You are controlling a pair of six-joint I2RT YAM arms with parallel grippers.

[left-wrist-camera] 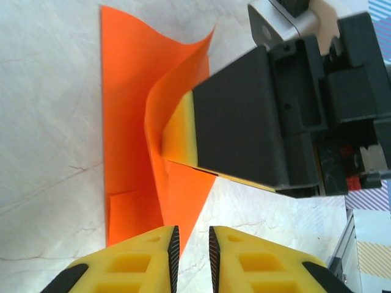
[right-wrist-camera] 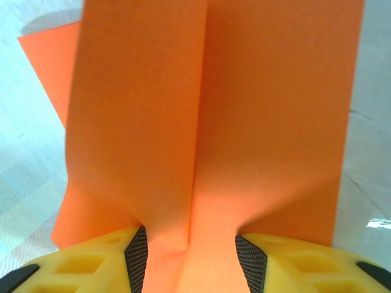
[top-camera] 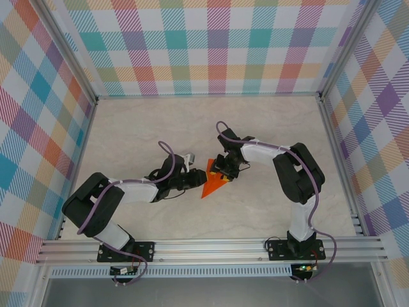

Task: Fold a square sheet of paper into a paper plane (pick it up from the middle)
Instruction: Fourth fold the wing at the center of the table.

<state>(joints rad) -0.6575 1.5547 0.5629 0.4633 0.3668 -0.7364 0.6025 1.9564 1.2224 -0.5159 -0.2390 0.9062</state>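
Note:
The orange sheet of paper (top-camera: 211, 185) lies partly folded on the table between both grippers, its sharp corner toward the near left. My right gripper (top-camera: 223, 171) is half open around its raised middle. In the right wrist view the paper (right-wrist-camera: 214, 110) bows up between the pads of the right gripper (right-wrist-camera: 189, 250), with a crease down the centre. From the left wrist, one right finger (left-wrist-camera: 180, 131) presses against the standing fold of the paper (left-wrist-camera: 128, 122). My left gripper (left-wrist-camera: 192, 244) sits at the paper's corner, jaws a narrow gap apart with bare table between them.
The marbled tabletop (top-camera: 160, 128) is bounded by checkered walls at the back and sides. An aluminium rail (top-camera: 211, 246) carrying both arm bases runs along the near edge. A small folded flap (left-wrist-camera: 131, 213) lies flat on the paper's near corner.

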